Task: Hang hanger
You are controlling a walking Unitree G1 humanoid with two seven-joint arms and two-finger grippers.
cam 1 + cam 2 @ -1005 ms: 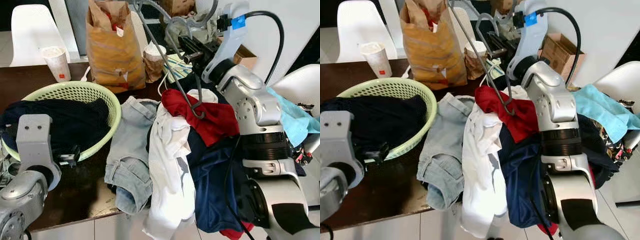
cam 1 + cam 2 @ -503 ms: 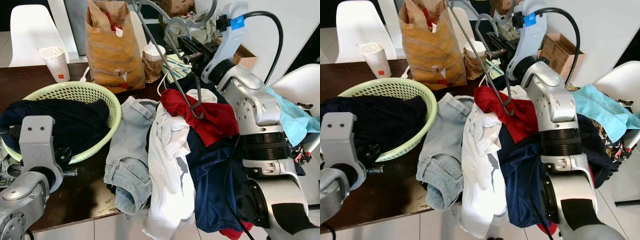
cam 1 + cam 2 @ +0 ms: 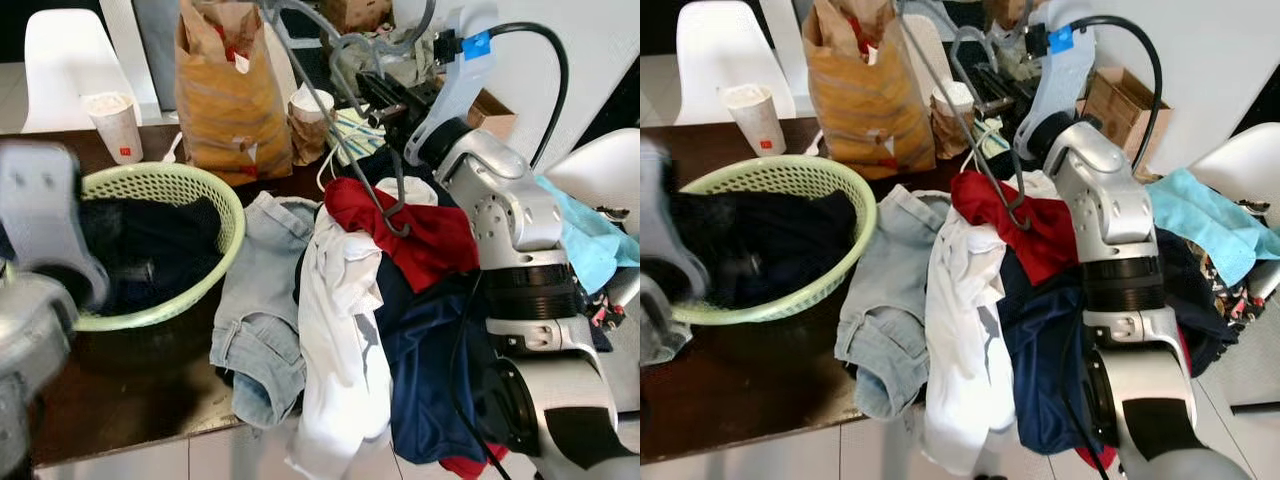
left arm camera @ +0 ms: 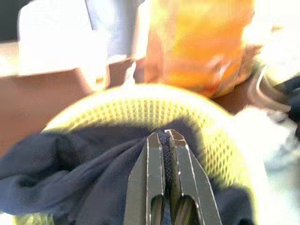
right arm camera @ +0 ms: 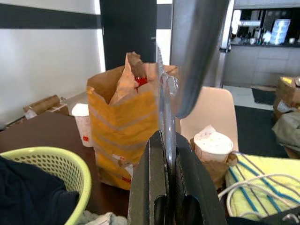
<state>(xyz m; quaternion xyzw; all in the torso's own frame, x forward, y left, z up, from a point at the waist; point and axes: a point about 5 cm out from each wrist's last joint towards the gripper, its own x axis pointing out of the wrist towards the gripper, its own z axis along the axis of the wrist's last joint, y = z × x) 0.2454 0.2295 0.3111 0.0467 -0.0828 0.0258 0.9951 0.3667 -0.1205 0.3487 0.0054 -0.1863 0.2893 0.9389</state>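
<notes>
Left eye view: the table point(image 3: 130, 385) is the reference. On it, from largest to smallest: a heap of clothes point(image 3: 345, 300) spilling over its near edge, a green basket point(image 3: 165, 250) at the robot's left holding a dark garment point(image 3: 150, 245), a brown paper bag point(image 3: 228, 95) at the far side, and two paper cups point(image 3: 112, 125).

The right arm point(image 3: 500, 220) reaches over the table's right part, above the heap. The right gripper point(image 5: 165, 154) is clenched on the hanger point(image 3: 345, 130), a thin grey wire hanger. The hanger rises out of the fingers and also runs down from them; its long axis slants from high above the bag down toward the heap, and its rounded end point(image 3: 395, 215) lies just over the red garment point(image 3: 400, 225). The right arm is holding the hanger still.

The left gripper point(image 4: 164, 161) is over the basket, its fingers closed on a fold of the dark garment. The left arm point(image 3: 45, 270) is blurred at the table's left edge.

No rail or rod is identifiable in these frames, so the direction of the hanging move cannot be stated. Judged risk: the rounded end is close enough to the red garment to snag it as the hanger travels.
</notes>
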